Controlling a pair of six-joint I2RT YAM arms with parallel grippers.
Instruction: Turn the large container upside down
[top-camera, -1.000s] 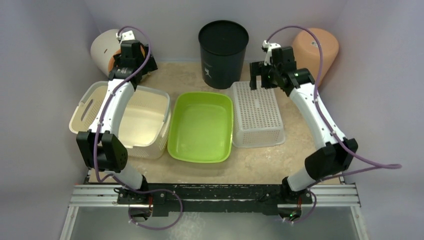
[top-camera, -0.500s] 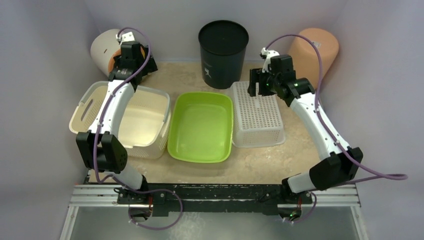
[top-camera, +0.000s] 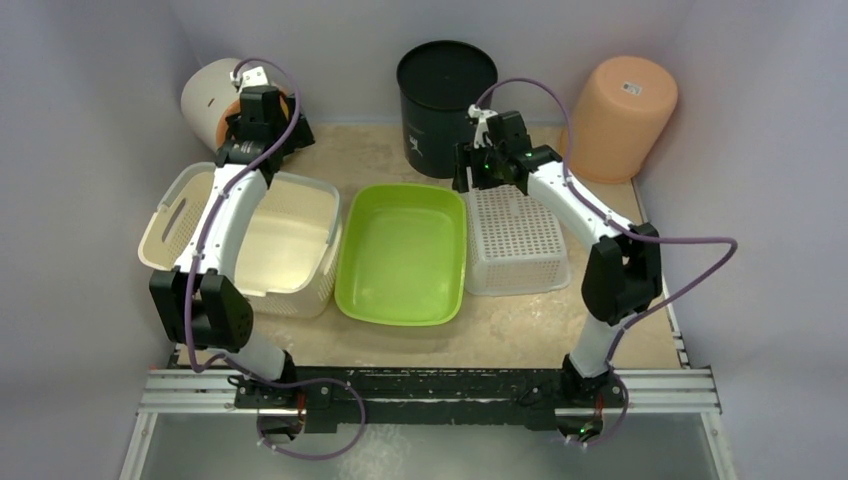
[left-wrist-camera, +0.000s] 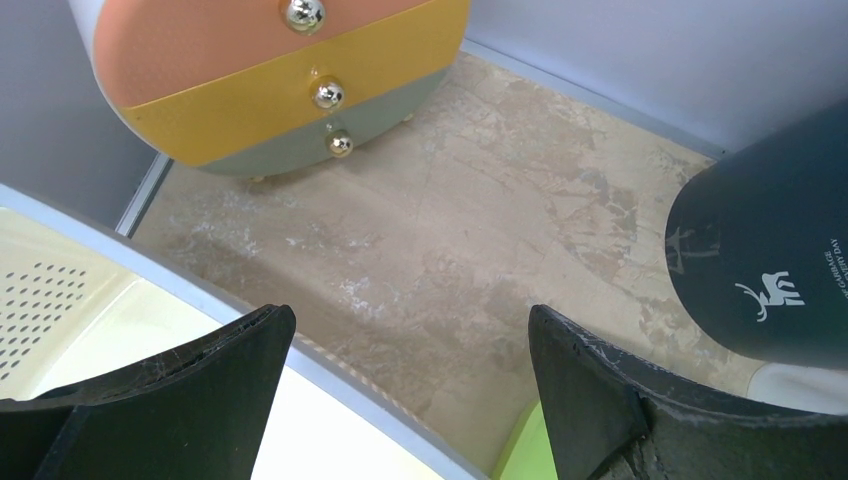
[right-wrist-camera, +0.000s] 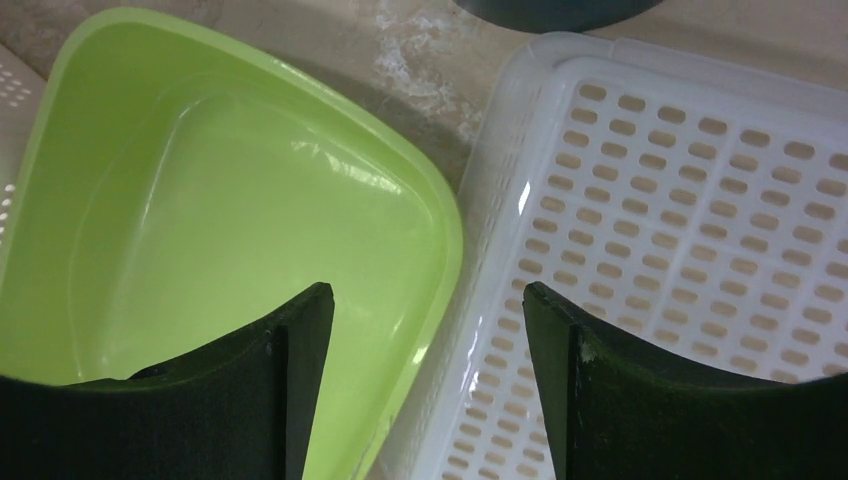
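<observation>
The large container (top-camera: 285, 240) is a cream-beige basket standing open side up at the left of the table. Its far rim and inner wall show at the bottom left of the left wrist view (left-wrist-camera: 120, 310). My left gripper (top-camera: 268, 140) is open and empty above the basket's far rim, apart from it; in its own view (left-wrist-camera: 410, 320) the fingers frame bare tabletop beyond the rim. My right gripper (top-camera: 480, 175) is open and empty; in its own view (right-wrist-camera: 428, 295) it hangs over the seam between the green tub and the white basket.
A lime-green tub (top-camera: 402, 255) sits beside the large container, and a white perforated basket (top-camera: 515, 235) lies upside down to its right. A black bin (top-camera: 446, 95) stands at the back centre, an orange bin (top-camera: 622, 115) back right, a small drawer unit (top-camera: 205, 100) back left.
My right arm has swung left, from the white basket's far right corner to its far left corner by the green tub. The left arm has barely moved.
</observation>
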